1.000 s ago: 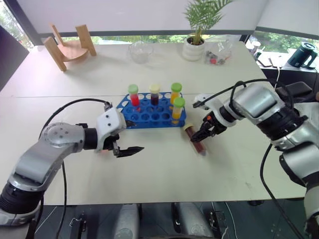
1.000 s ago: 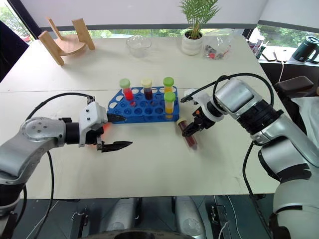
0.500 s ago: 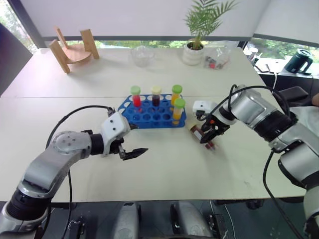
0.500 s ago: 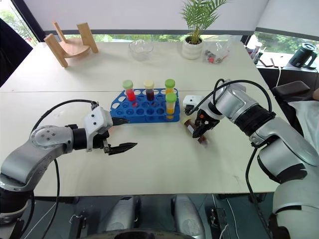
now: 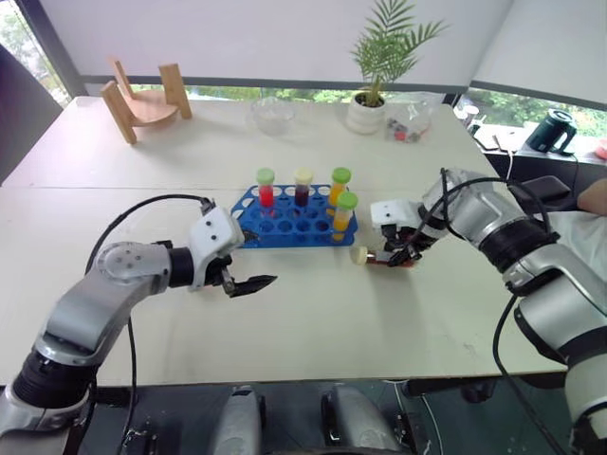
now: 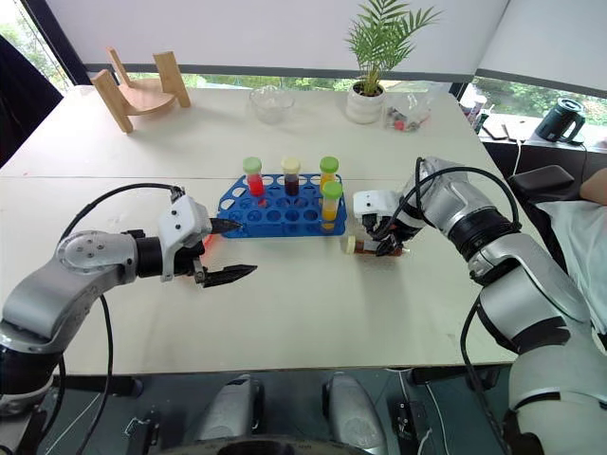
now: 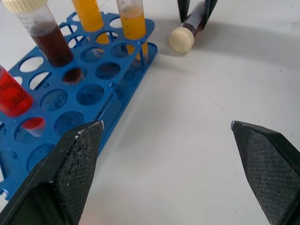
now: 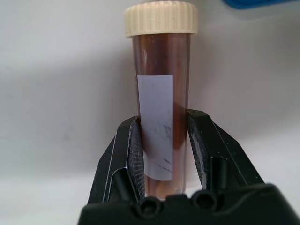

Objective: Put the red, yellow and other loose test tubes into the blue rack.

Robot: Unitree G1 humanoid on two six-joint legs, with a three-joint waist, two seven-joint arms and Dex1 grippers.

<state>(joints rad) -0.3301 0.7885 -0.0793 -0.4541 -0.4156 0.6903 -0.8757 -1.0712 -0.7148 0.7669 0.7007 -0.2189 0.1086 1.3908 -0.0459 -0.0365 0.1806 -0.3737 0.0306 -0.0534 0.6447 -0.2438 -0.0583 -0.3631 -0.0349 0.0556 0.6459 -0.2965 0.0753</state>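
Observation:
The blue rack (image 5: 294, 218) stands mid-table and holds a red tube (image 5: 266, 188), a brown tube (image 5: 303, 186) and two yellow tubes (image 5: 340, 184). To its right a dark brown test tube (image 5: 372, 256) with a cream cap lies level at the table, cap toward the rack. My right gripper (image 5: 398, 256) is shut on the brown tube's (image 8: 161, 117) body, with its fingers (image 8: 123, 150) pressed against both sides. My left gripper (image 5: 248, 263) hangs open and empty at the rack's near left corner, its fingers (image 7: 70, 173) spread wide beside the rack (image 7: 93, 93).
Along the far side stand a wooden stand (image 5: 142, 95), a glass bowl (image 5: 270, 112), a potted plant (image 5: 375, 95) and a clear bag of small items (image 5: 408, 123). A dark kettle (image 5: 548, 131) sits off to the right. Bare table lies in front of the rack.
My right gripper went from open to shut on the brown tube and rolled its wrist, so the tube now lies sideways, cap toward the rack. The left gripper stayed put. The camera shifted.

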